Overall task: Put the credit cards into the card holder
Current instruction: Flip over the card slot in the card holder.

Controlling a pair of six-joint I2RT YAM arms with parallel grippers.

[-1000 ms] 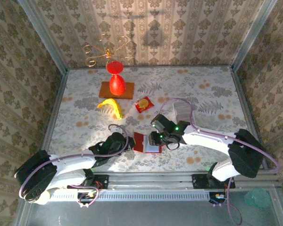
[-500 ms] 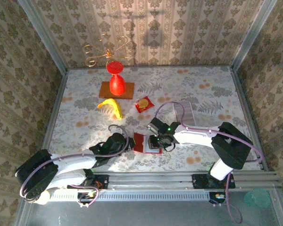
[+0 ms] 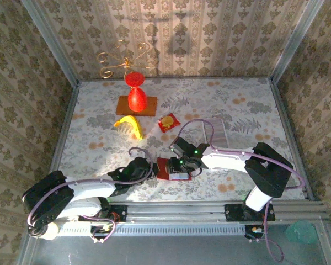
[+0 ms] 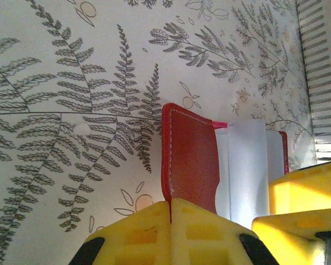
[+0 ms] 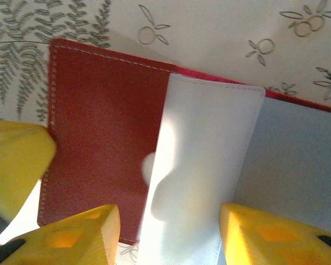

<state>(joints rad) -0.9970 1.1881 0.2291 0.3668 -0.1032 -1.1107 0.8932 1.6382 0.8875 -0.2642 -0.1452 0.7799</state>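
Half-open right gripper (image 5: 171,234) astride inner flap; left gripper (image 4: 171,212) pinches card holder (image 4: 190,154).

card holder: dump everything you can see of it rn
The card holder is a dark-red, leather-look folding case with pale edge stitching, lying open on the fern-print table near the front edge. A whitish flap sits across its inside. The left claw is shut at its edge, seemingly pinching it; the open right claw straddles the flap.

White arms (image 3: 88,190), black joints (image 3: 273,176), lilac cables (image 3: 205,122), yellow claw fingers (image 5: 71,237)
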